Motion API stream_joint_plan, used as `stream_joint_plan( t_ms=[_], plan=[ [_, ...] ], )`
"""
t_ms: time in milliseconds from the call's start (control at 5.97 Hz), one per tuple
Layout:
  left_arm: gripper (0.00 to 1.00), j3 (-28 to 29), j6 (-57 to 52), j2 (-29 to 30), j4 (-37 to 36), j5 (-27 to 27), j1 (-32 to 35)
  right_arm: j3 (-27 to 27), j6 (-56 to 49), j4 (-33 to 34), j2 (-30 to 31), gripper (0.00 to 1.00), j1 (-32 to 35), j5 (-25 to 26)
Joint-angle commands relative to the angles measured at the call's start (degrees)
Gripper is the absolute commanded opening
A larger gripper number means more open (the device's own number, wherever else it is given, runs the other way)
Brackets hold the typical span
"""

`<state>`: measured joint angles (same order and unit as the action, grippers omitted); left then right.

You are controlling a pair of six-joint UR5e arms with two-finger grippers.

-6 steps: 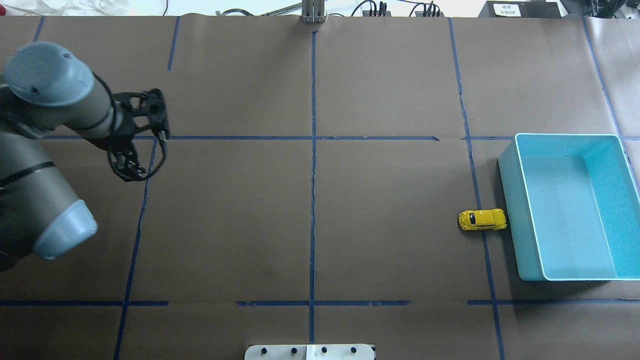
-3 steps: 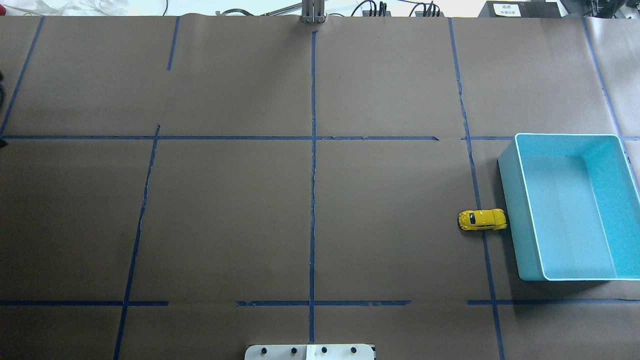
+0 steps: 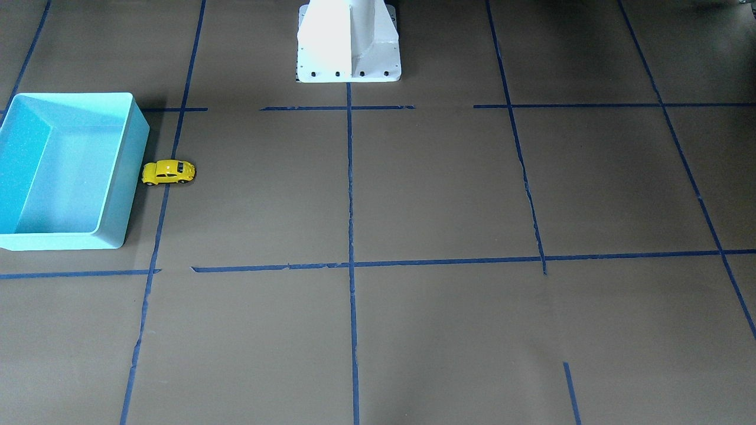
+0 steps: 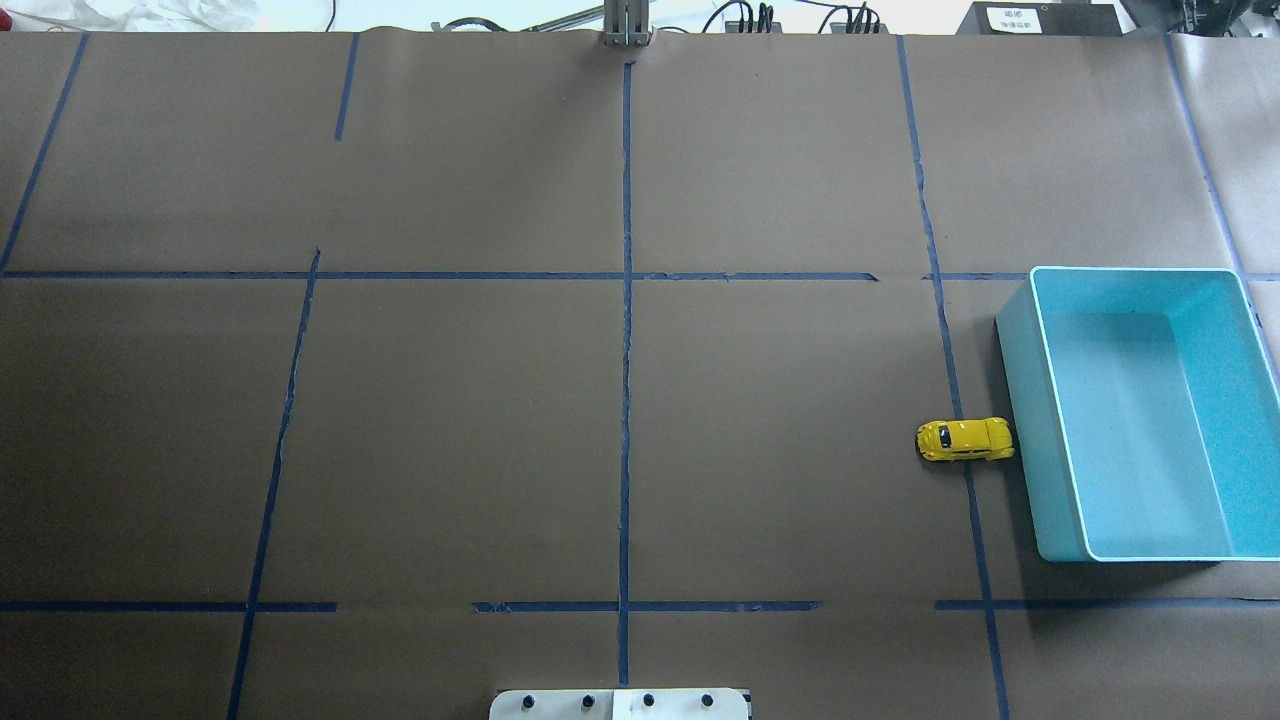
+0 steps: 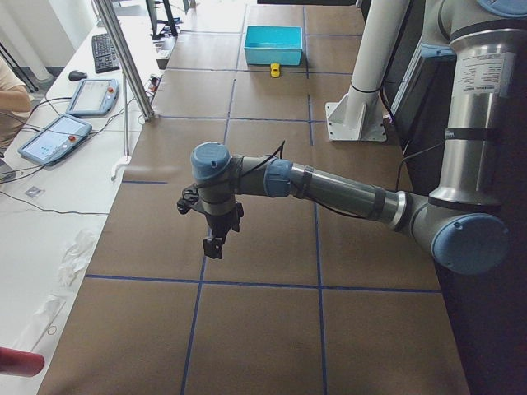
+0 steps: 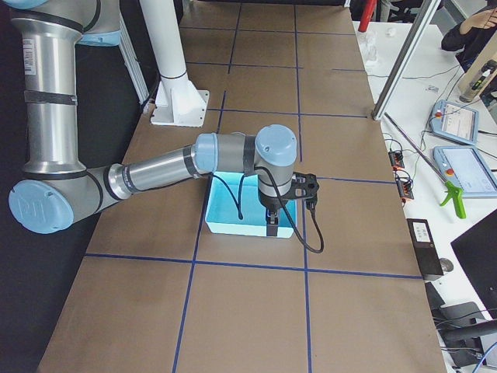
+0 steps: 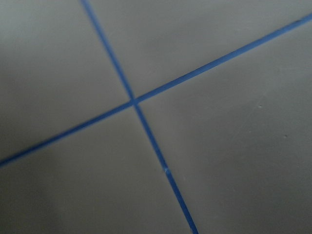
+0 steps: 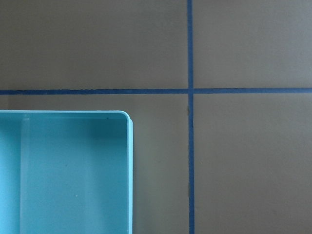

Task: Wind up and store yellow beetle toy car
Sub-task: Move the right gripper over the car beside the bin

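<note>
The yellow beetle toy car (image 4: 965, 439) stands on its wheels on the brown table, right against the outer left wall of the turquoise bin (image 4: 1015, 400). It also shows in the front view (image 3: 168, 172) beside the bin (image 3: 127, 177), and far off in the left side view (image 5: 275, 71). The bin is empty. My left gripper (image 5: 214, 243) hangs above the table at its left end, far from the car. My right gripper (image 6: 272, 227) hangs over the outer end of the bin (image 6: 225, 217). Both show only in the side views; the left one is open, but I cannot tell whether the right one is open or shut.
The white robot pedestal (image 3: 348, 41) stands at the table's robot-side edge. Blue tape lines grid the brown table (image 4: 450, 420). A metal post (image 5: 123, 58) and a side bench with tablets (image 5: 90, 95) lie on the far side of the table from the robot. The right wrist view shows a corner of the bin (image 8: 73, 170).
My left arm and gripper have swung out of the overhead view past its left edge. The car and the bin have not moved.
</note>
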<state>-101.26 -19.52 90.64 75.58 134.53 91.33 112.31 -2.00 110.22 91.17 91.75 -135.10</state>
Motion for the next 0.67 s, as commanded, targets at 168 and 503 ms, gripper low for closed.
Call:
stream_joint_plan(
  t_ms=[168, 503],
  plan=[
    [1.0, 1.7, 9.6, -4.3, -0.7, 6.6, 7.7, 2.4, -0.1, 1.2, -12.5, 1.0, -15.3, 4.4],
    [1.0, 0.2, 9.9, -3.5, -0.6, -1.9, 7.5, 6.8, -0.7, -0.3, -16.0, 1.0, -23.8, 4.7]
  ],
)
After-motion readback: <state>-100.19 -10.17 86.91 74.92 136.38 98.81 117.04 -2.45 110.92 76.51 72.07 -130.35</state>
